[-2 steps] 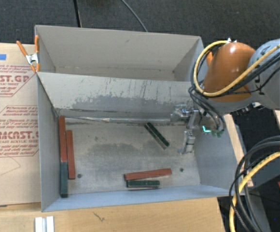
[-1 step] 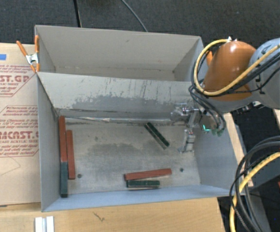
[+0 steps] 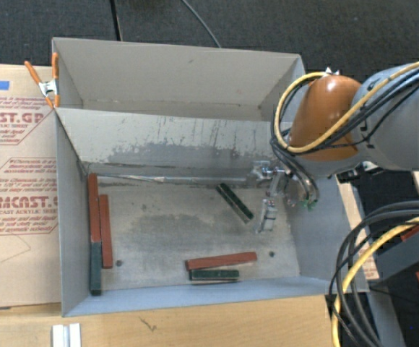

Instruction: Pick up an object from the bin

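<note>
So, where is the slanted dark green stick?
In the camera view, the dark green stick lies right of centre in the bin, just left of the gripper.

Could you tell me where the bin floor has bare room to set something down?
The widest bare patch is the middle of the bin floor, bordered by the sticks along the left wall, the green stick beside the pincer, and the pair of sticks at the front wall. It is crowded on the right, around the pincer.
</note>
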You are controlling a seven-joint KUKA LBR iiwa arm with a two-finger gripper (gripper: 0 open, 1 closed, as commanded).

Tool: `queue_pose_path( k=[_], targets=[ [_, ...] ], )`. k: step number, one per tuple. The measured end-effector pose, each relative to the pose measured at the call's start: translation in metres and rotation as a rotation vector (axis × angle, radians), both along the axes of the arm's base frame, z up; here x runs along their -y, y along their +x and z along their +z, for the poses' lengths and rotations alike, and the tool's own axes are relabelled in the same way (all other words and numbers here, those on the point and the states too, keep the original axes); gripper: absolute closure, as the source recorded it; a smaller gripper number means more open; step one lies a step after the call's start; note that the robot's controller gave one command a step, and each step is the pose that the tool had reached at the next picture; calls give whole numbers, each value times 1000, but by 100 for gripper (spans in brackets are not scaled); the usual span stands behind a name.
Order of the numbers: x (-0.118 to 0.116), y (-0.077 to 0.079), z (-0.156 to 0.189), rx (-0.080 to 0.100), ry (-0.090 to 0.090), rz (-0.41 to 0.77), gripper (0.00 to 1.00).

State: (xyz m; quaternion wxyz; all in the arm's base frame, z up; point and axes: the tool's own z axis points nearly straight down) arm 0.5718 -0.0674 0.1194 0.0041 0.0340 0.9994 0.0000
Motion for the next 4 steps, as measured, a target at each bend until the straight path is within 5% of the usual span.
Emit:
queue_pose_path(
  k=[1, 2, 3, 4],
  targets=[
    [9, -6, -46, -6, 2, -141, 0],
    [-60, 5, -49, -5, 2, -60, 100],
    [-60, 5, -49, -5, 1, -60, 100],
    [-66, 3, 159, -9, 1, -161, 100]
  ],
)
